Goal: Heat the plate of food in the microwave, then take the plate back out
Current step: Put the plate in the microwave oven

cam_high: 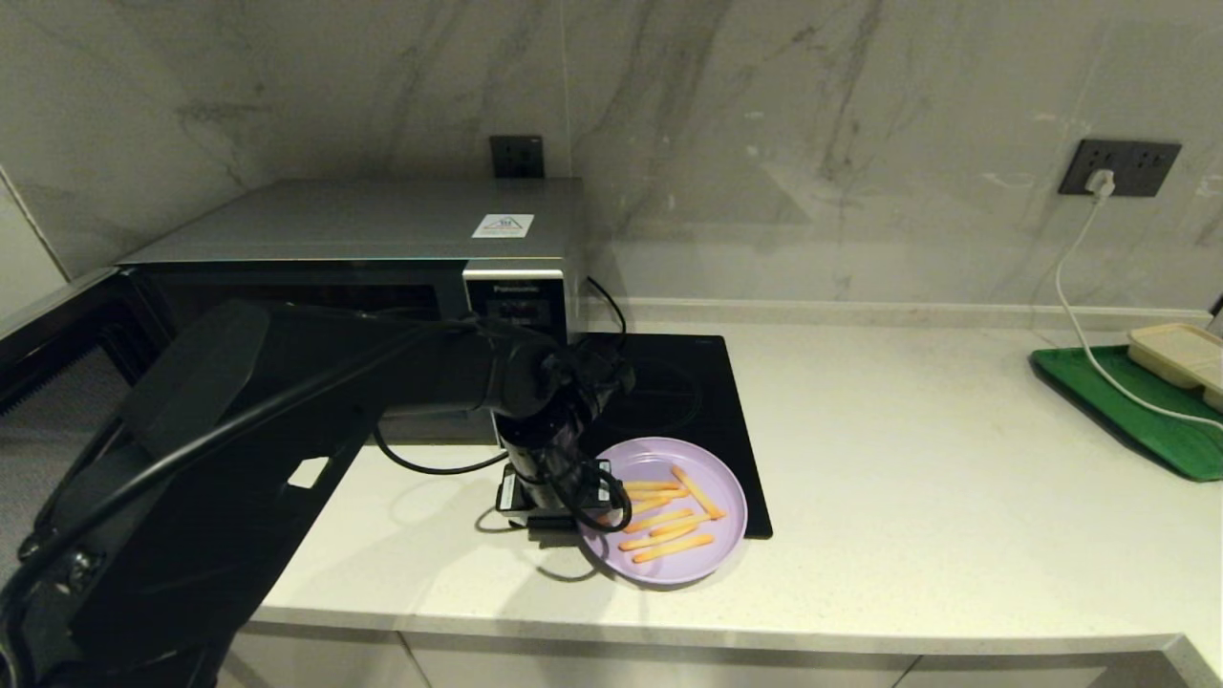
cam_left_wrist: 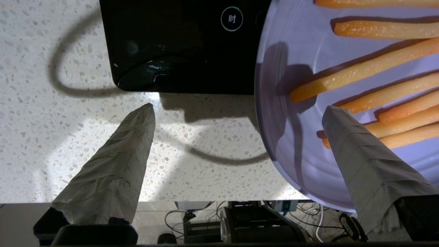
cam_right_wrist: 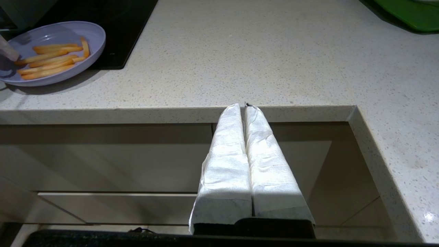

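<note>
The lilac plate of food (cam_high: 690,570), with thin orange fries (cam_high: 669,521), rests on the pale counter, partly over the front corner of the black hob. My left gripper (cam_high: 549,502) points down at the plate's left rim and is open. In the left wrist view the left gripper (cam_left_wrist: 239,108) straddles the rim of the plate (cam_left_wrist: 291,144): one finger is over the fries, the other over bare counter. The silver microwave (cam_high: 382,234) stands behind, its door (cam_high: 57,334) swung open to the left. My right gripper (cam_right_wrist: 241,105) is shut and empty, low by the counter's front edge.
A flat black induction hob (cam_high: 697,401) lies right of the microwave. At the far right a green tray (cam_high: 1147,425) carries a beige compartment tray (cam_high: 1180,354), and a white cable (cam_high: 1080,315) runs to a wall socket. The counter's front edge (cam_high: 669,635) is near the plate.
</note>
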{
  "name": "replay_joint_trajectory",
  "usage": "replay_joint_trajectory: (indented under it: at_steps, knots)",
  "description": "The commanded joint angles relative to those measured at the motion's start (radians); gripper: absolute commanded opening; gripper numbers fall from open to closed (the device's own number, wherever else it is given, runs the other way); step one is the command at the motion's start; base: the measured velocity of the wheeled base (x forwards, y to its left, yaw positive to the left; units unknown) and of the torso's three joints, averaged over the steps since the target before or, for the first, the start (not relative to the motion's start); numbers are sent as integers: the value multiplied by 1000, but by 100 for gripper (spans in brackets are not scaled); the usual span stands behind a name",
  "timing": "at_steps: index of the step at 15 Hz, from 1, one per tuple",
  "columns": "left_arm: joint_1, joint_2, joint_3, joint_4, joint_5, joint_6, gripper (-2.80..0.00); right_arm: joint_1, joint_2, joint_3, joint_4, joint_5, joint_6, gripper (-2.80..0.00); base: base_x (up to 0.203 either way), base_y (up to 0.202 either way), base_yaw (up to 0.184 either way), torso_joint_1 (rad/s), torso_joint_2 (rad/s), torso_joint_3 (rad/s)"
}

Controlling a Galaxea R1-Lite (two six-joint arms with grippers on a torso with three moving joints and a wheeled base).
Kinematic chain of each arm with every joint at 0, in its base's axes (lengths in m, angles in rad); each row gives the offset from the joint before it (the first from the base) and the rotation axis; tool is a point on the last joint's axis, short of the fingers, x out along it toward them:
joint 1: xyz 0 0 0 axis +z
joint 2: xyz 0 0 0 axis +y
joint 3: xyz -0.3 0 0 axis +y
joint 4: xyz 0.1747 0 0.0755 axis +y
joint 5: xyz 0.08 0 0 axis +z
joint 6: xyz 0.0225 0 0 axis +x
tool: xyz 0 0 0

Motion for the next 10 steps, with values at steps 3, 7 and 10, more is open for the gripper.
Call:
replay_joint_trajectory:
  at_steps: [3, 7, 10]
  knots:
    - [0, 29, -8, 6, 29, -3, 0, 1, 1, 0, 1, 0, 1, -280, 0, 0, 0, 0, 0, 0]
    - [2, 28, -8, 6, 46, -3, 0, 0, 1, 0, 1, 0, 0, -280, 0, 0, 0, 0, 0, 0]
    - [0, 30, -7, 6, 46, -3, 0, 0, 1, 0, 1, 0, 1, -280, 0, 0, 0, 0, 0, 0]
